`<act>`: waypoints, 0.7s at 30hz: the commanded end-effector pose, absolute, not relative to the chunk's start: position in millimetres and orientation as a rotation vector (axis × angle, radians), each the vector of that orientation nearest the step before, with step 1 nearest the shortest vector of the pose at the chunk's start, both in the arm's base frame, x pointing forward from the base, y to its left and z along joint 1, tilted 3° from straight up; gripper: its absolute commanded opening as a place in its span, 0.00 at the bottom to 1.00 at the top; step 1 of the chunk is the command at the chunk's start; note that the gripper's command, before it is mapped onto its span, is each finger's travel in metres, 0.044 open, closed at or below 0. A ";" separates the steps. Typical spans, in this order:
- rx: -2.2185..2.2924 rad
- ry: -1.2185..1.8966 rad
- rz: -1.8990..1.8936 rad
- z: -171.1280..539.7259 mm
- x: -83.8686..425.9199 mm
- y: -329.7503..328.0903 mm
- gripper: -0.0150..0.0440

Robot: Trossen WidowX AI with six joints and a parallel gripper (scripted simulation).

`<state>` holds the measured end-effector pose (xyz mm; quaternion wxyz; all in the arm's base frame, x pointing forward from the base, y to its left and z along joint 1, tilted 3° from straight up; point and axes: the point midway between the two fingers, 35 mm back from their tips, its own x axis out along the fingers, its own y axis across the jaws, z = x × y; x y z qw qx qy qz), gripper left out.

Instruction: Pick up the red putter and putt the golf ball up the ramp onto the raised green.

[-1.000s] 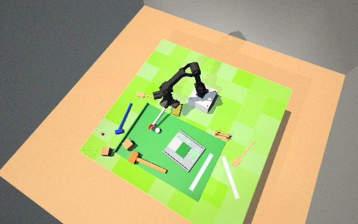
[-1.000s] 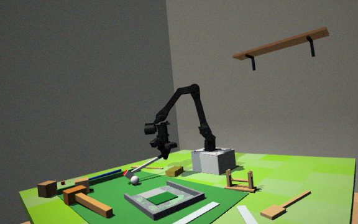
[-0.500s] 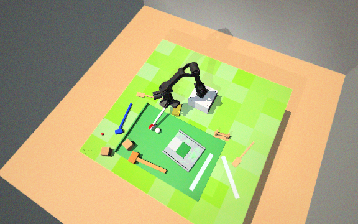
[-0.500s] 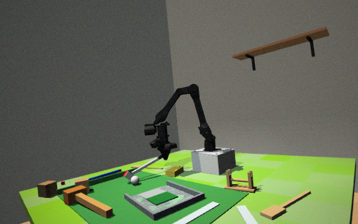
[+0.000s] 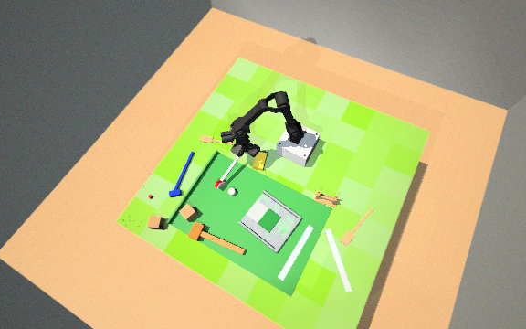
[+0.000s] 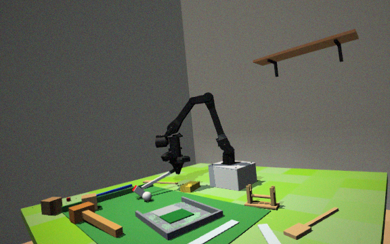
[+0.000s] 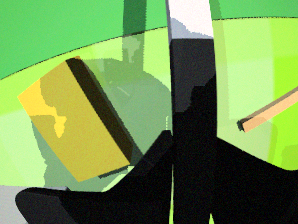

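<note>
My gripper [image 6: 176, 168] has its fingers clenched on the dark grip end of the putter [image 5: 229, 172], which slopes down from me to the dark green mat [image 5: 245, 238]. Its red head [image 5: 218, 184] sits low just beside the ball [image 5: 231, 191], on the side away from the green [image 5: 269, 220]; can't tell if head and ball touch. Wrist view shows the shaft [image 7: 188, 3] running straight out between my fingers, dark grip then white. Putter reads as stiff and light, thin and smooth, so likely to twist in the grasp on impact; holding at the grip end gives reach but little control of the face. Ball looks small, hard, rolls easily, so a soft tap is probably enough, too hard and it overshoots the raised frame. Counts on the bench: one red putter, one blue putter [image 5: 183, 175], one ball, one green, one mallet [image 5: 215, 238], two wooden cubes [image 5: 155, 222] [image 5: 188, 212], two white strips [image 5: 295, 252] [image 5: 338, 260], one yellow block [image 5: 259, 161], one small wooden rack [image 6: 262, 197], two wooden paddles [image 5: 357, 227].
</note>
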<state>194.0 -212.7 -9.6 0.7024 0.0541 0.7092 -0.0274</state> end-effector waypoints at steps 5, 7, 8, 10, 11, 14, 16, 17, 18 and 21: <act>0.120 1.574 -0.057 -4.8 212.7 -143.9 0.25; 0.120 1.573 -0.056 -4.0 214.3 -119.1 0.25; 0.121 1.573 -0.055 -3.8 214.1 -106.9 0.25; 0.122 1.572 -0.053 -3.8 212.1 -85.4 0.25; 0.122 1.572 -0.053 -3.8 211.2 -79.8 0.25; 0.122 1.572 -0.053 -3.8 210.9 -78.0 0.25; 0.122 1.572 -0.053 -0.9 211.3 -78.3 0.25; 0.122 1.572 -0.053 2.0 211.7 -78.6 0.25; 0.122 1.572 -0.053 5.9 212.1 -78.9 0.25; 0.122 1.572 -0.053 21.2 213.0 -80.0 0.25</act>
